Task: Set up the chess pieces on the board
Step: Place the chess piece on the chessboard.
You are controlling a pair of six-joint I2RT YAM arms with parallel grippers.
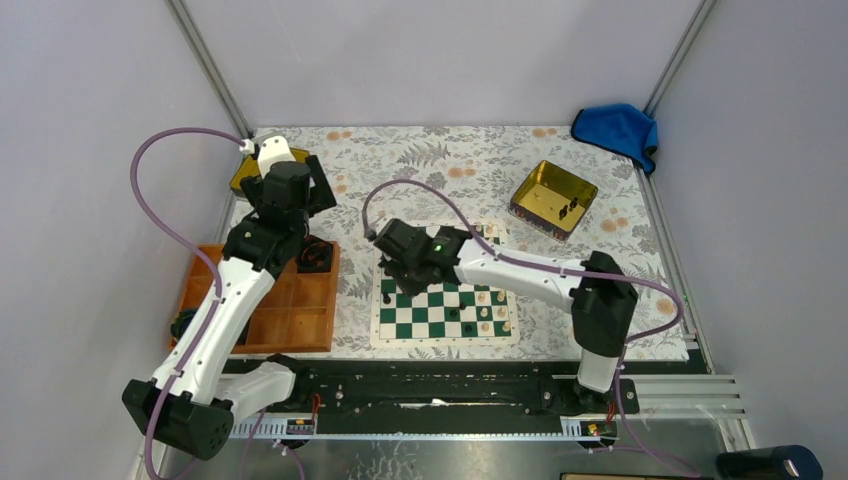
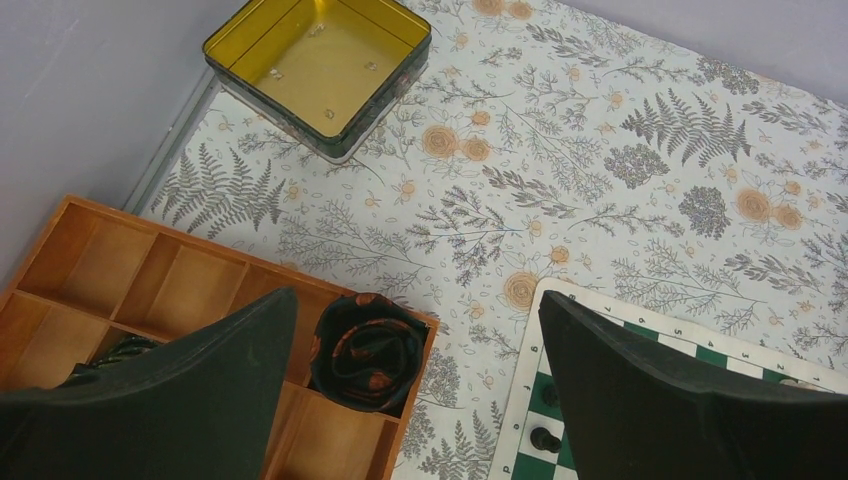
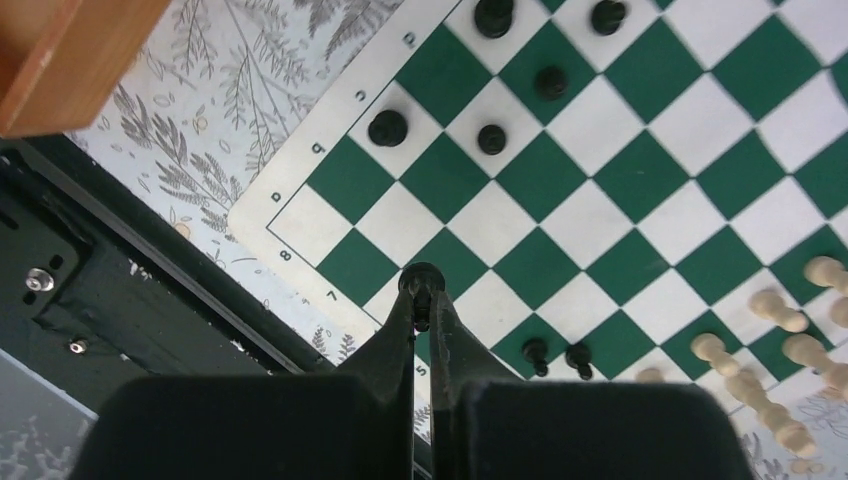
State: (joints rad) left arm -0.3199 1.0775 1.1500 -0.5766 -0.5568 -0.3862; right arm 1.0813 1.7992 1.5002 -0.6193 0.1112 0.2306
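The green and white board (image 1: pixel 445 312) lies in the middle of the table; it also shows in the right wrist view (image 3: pixel 620 190) and at the lower right of the left wrist view (image 2: pixel 640 320). My right gripper (image 3: pixel 424 290) is shut on a small black chess piece (image 3: pixel 421 276) above the board's left side, near rank 7. Several black pieces (image 3: pixel 388 127) stand on squares beyond it, two more (image 3: pixel 537 350) beside the fingers. My left gripper (image 2: pixel 420 400) is open and empty above the orange tray's corner. A black piece (image 2: pixel 543 438) shows by its right finger.
Cream pieces (image 3: pixel 780 310) stand along the board's right side. The orange wooden tray (image 1: pixel 300 310) holds a rolled dark cloth (image 2: pixel 368 350). One gold tin (image 1: pixel 553 197) with pieces sits at back right, another (image 2: pixel 320 70) at back left. A blue cloth (image 1: pixel 617 128) lies in the far corner.
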